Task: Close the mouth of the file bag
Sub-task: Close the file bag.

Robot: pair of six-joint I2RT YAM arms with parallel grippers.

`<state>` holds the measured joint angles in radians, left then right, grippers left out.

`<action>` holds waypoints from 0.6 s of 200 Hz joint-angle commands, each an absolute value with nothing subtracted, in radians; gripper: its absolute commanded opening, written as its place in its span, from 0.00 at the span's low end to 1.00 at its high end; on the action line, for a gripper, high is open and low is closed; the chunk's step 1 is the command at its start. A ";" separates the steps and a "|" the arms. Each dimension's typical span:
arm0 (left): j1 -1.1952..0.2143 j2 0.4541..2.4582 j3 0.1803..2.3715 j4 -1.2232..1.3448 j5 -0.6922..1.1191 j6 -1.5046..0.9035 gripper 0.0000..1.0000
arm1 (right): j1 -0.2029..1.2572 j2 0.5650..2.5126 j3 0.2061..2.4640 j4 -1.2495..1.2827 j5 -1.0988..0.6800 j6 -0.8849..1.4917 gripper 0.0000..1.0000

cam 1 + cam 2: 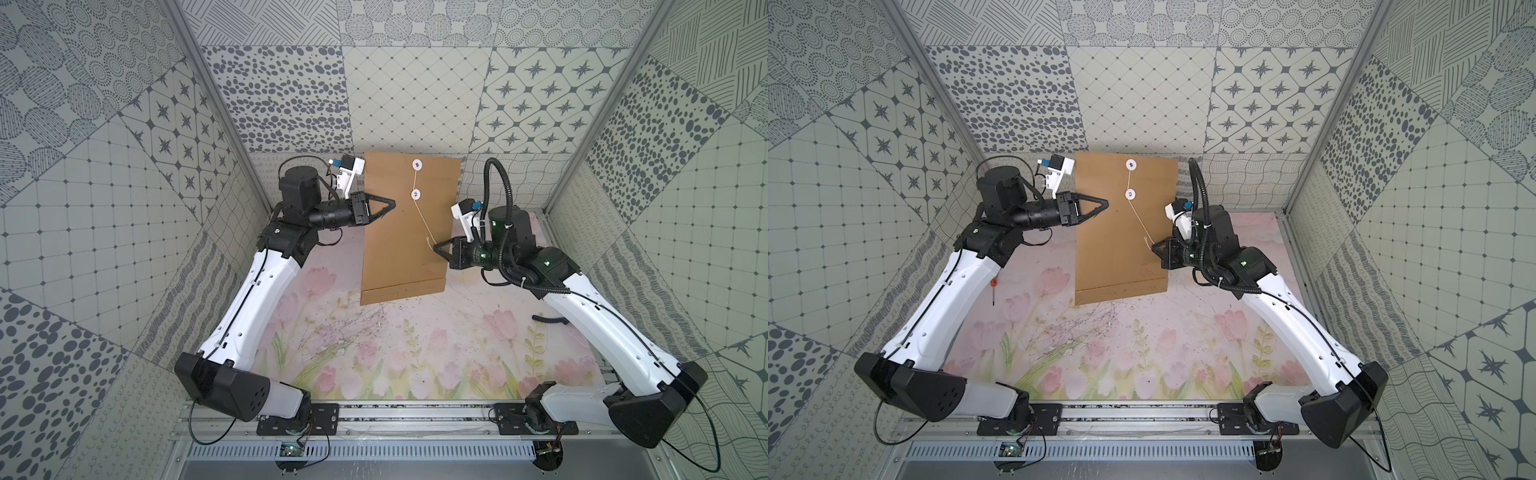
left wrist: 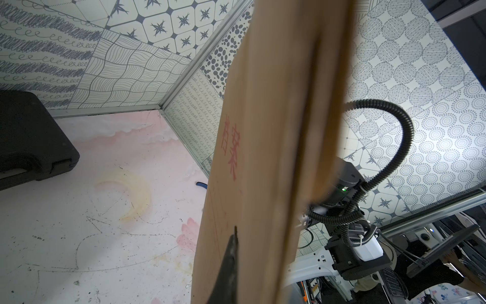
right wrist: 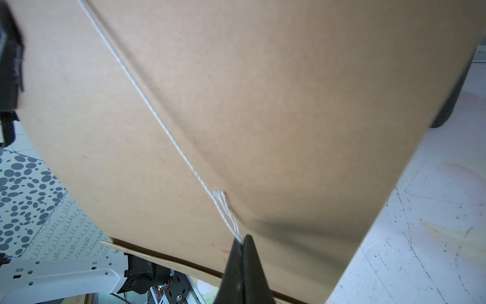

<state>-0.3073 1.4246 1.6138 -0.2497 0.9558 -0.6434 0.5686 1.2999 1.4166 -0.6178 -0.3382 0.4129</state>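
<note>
- File bag (image 1: 399, 257) is over the middle of the table (image 1: 415, 353), mouth (image 1: 411, 160) at the far end, left edge clamped in the closed left gripper (image 1: 392, 203).
- String (image 1: 422, 218) slants rightward from the buttons (image 1: 417, 165).
- Right gripper (image 1: 435, 248) is pinched closed on the string's end.

The left arm (image 1: 266, 286) and right arm (image 1: 582, 316) have glossy white shells dotted with small holes, bulky black joint housings and thin black cables clipped along them. A ribbed black conduit (image 1: 508, 191) arches over the right wrist beside a small green light, and each wrist bears a white camera block with a blue plug. The left claw (image 1: 392, 203) and right claw (image 1: 435, 248) are black, tapering triangular frames.
</note>
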 commanded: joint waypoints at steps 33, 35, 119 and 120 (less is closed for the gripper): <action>-0.298 1.402 1.617 -0.182 0.993 -0.631 0.00 | 0.523 1.291 1.392 -0.572 -0.301 0.463 0.00; -0.298 1.402 1.617 -0.179 0.996 -0.632 0.00 | 0.523 1.293 1.394 -0.572 -0.300 0.463 0.00; -0.311 1.375 1.596 -0.261 1.094 -0.546 0.00 | 0.459 1.355 1.502 -0.618 -0.261 0.443 0.00; -0.312 1.375 1.595 -0.266 1.095 -0.543 0.00 | 0.458 1.356 1.505 -0.620 -0.260 0.441 0.00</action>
<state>-0.3069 1.3975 1.6001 -0.2581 1.0206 -0.6373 0.4740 1.3334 1.4479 -0.5930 -0.3023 0.4599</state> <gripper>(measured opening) 0.047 0.046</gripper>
